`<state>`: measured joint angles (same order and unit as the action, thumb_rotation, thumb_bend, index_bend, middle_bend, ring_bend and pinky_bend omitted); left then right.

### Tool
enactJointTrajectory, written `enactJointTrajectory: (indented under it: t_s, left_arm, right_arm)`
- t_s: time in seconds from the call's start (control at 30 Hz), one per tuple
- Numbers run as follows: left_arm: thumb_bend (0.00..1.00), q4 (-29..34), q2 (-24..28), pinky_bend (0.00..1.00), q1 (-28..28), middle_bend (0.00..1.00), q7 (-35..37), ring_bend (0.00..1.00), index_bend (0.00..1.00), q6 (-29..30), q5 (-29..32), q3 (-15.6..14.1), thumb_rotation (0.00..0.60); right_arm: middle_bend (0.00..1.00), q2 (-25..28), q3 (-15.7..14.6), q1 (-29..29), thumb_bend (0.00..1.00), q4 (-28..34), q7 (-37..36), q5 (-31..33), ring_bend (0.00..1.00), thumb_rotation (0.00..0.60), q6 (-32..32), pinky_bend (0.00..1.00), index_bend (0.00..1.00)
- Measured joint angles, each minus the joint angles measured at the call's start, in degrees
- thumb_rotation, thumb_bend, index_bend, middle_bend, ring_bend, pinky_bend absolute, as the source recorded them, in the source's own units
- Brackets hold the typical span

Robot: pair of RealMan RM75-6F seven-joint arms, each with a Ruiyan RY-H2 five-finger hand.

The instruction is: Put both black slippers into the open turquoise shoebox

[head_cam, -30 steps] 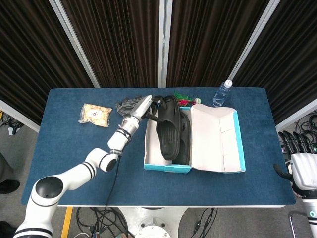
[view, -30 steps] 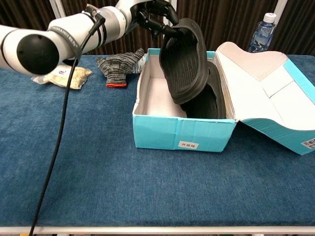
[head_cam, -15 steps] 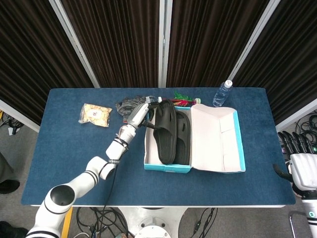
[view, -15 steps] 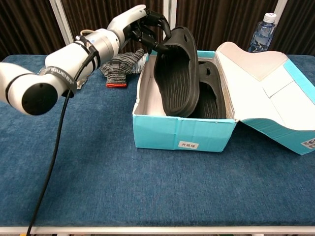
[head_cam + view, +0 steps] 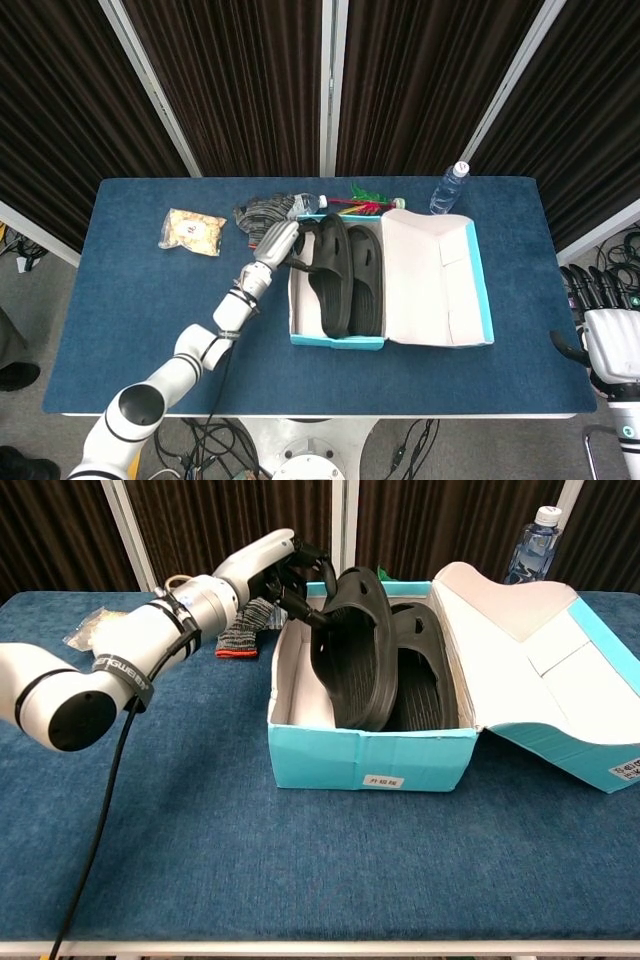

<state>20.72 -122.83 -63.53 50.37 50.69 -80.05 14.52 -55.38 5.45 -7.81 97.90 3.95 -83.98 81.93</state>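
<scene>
While dark curtains (image 5: 240,80) back the blue table (image 5: 140,310), left hand (image 5: 283,243) grips slipper (image 5: 333,275).

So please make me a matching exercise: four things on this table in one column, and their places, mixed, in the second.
1. water bottle
2. snack bag
3. grey glove
4. left hand

a. holding a black slipper at the shoebox
b. far right, behind the lid
c. far left of the table
d. between bag and box

Pairs: 1-b, 2-c, 3-d, 4-a
</scene>
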Motion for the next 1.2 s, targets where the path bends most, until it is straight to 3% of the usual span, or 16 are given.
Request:
enactJointTrajectory:
  t_s: [0.23,0.33,0.47,0.57,0.67,0.9,1.2]
  left_arm:
    - [0.0,-1.6,-1.3,0.63,-0.1,0.47,-4.8,0.55,0.5,-0.7,1.0,0.2,0.6]
    - [0.0,-2.4,-1.9,0.6,0.1,0.32,-7.5,0.34,0.37,-0.1,1.0,0.1,0.6]
    - [0.0,-2.9,-2.6,0.45,0.4,0.12,-10.6,0.13,0.19,0.8,1.1,-0.2,0.6]
    - [0.0,-2.9,-2.7,0.29,0.6,0.02,-12.9,0.03,0.13,1.6,1.1,-0.3,0.6]
    - [0.0,-2.5,-2.4,0.22,0.8,0.0,-15.2,0.0,0.09,1.9,1.0,-0.6,0.6]
    - [0.0,2.2,0.8,0.21,1.5,0.0,-21.0,0.0,0.02,1.2,1.5,-0.7,0.6]
    - [0.0,14.5,7.7,0.19,3.6,0.0,-28.9,0.0,0.0,0.1,3.4,0.1,0.6]
  right_arm:
    - [0.08,0.0,0.0,0.1,0.14,-0.1,-0.2,-0.1,0.0,0.6,0.2,0.0,0.0]
    - [0.08,-0.1,-0.1,0.1,0.14,-0.3,-0.5,0.0,0.0,0.6,0.1,0.0,0.0]
    - [0.08,-0.1,-0.1,0.0,0.14,-0.5,-0.6,-0.2,0.0,0.6,0.0,0.0,0.0]
    - [0.08,0.0,-0.1,0.0,0.14,-0.6,-0.8,-0.4,0.0,0.6,0.0,0.0,0.0]
    - [0.08,0.0,-0.1,0.0,0.14,-0.6,-1.0,-0.5,0.0,0.6,0.1,0.0,0.0]
    - [0.08,0.1,-0.2,0.1,0.15,-0.6,-1.2,-0.7,0.0,0.6,0.3,0.0,0.0]
    - [0.08,0.1,-0.4,0.3,0.15,-0.8,-1.8,-1.5,0.0,0.6,0.8,0.0,0.0]
